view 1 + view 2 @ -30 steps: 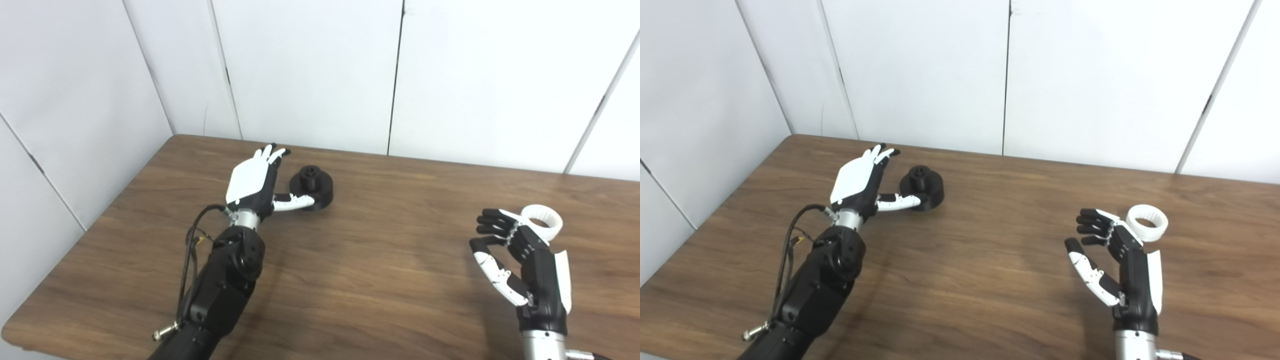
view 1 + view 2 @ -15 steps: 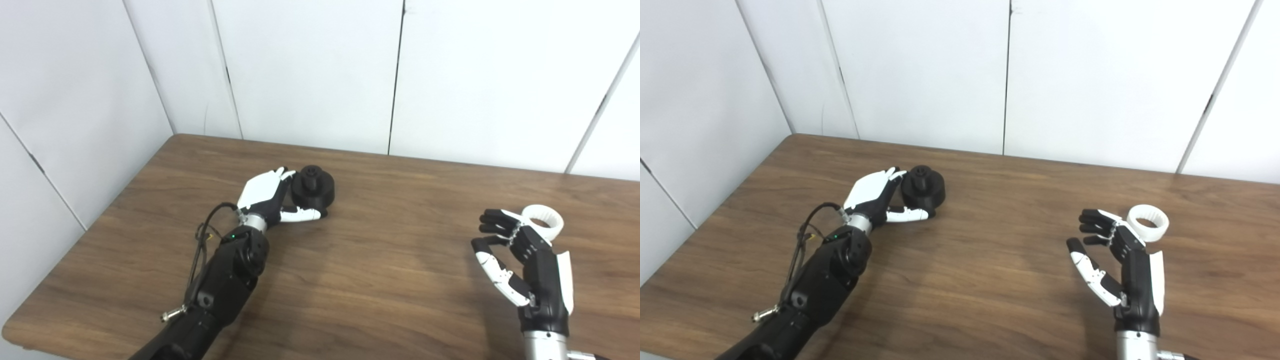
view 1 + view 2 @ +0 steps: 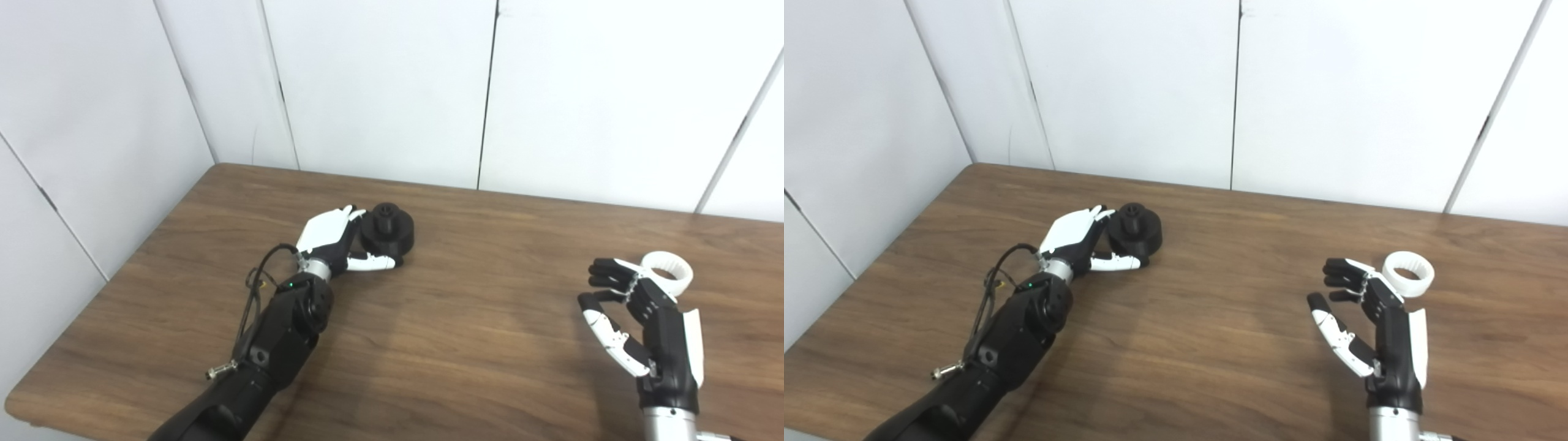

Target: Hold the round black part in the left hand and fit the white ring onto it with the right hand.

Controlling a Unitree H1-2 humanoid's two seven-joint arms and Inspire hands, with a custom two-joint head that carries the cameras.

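Wood-grain table (image 3: 465,343), brown laminate, rounded near-left corner, pushed into a room corner. White panel walls (image 3: 380,86) behind and on the left, split by thin dark vertical seams (image 3: 487,92). Lighting is even and diffuse, soft shadows on the tabletop. Floor is out of view.

The bench (image 3: 465,343) is brown wood grain with a soft sheen. The black part (image 3: 388,229) looks matt plastic. The ring (image 3: 669,272) is white matt plastic, ribbed inside. Each robot hand is black-and-white plastic.
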